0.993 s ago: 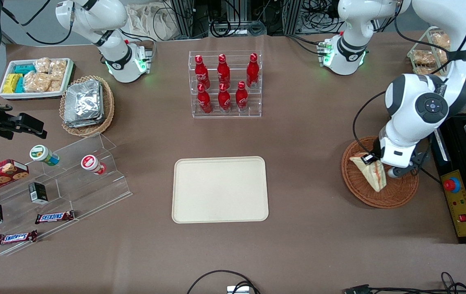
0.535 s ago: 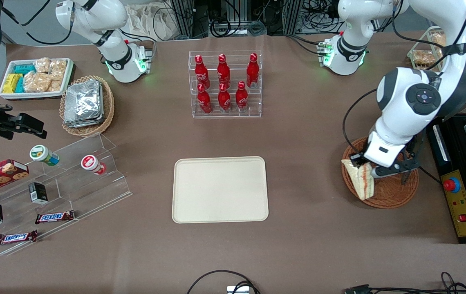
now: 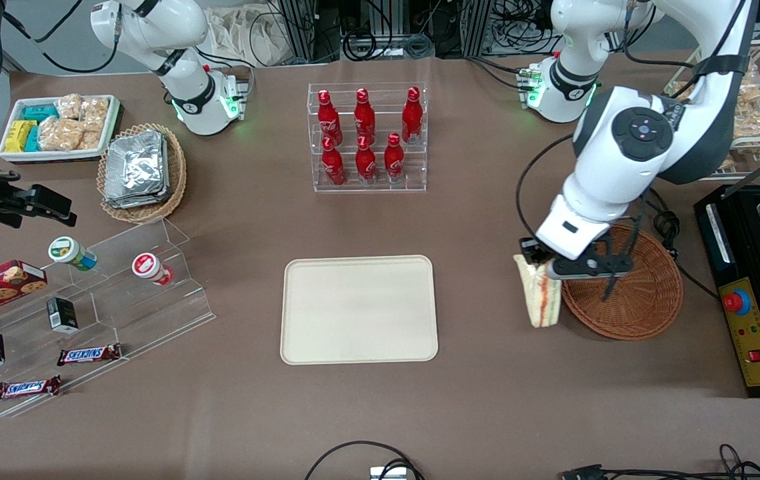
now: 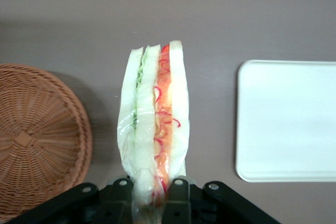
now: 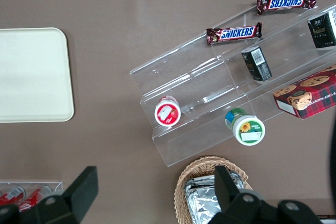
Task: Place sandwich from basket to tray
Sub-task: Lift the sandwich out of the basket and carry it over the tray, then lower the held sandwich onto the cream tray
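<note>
Sandwich [image 3: 540, 299] hangs clamped in tool [image 4: 153, 187] by its narrow end, just off the basket [image 3: 640, 300] rim, above desk, w/ tray [image 3: 359, 309] well apart. Prob light, soft, wrap slippery (squeezes easily), so grip bread corner gently

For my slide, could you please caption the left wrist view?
Gripper carries the clear-wrapped triangular sandwich between reddish-brown wicker basket and cream tray.

Bright, even overhead light casts soft shadows; the tray [image 4: 286, 119] glares nearly white, focus sharp
</note>
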Robot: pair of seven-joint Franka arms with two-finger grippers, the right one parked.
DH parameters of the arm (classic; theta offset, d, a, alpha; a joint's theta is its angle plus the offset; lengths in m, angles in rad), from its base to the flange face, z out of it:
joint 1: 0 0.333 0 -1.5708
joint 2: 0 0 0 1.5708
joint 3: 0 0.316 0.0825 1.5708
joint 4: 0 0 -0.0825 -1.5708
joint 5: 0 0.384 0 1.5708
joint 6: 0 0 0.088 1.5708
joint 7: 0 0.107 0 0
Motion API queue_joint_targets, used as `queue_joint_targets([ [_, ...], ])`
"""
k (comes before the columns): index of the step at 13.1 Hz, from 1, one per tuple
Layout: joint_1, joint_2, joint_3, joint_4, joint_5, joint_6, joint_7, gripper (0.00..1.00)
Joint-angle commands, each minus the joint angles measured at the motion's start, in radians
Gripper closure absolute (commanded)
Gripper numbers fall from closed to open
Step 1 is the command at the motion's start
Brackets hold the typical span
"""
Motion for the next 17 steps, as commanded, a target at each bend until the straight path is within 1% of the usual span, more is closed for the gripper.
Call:
queue_joint_targets([
  [1, -0.081, 0.093, -0.002, 0.143, 0.018, -0.065, 0.002, 0.86],
  [2, -0.11, 0.125, -0.002, 0.169, 0.04, -0.065, -0.014, 0.85],
  [4, -0.187, 0.205, -0.002, 0.23, 0.135, -0.064, -0.148, 0.86],
  [6, -0.256, 0.321, -0.002, 0.316, 0.212, -0.064, -0.231, 0.89],
  [8, -0.311, 0.423, 0.001, 0.402, 0.261, -0.064, -0.291, 0.9],
  [10, -0.351, 0.489, 0.003, 0.439, 0.313, -0.059, -0.336, 0.9],
  [13, -0.365, 0.561, 0.003, 0.463, 0.321, -0.039, -0.339, 0.89],
  [15, -0.394, 0.619, 0.003, 0.496, 0.323, -0.002, -0.342, 0.89],
  [17, -0.399, 0.676, 0.003, 0.535, 0.323, 0.025, -0.341, 0.89],
])
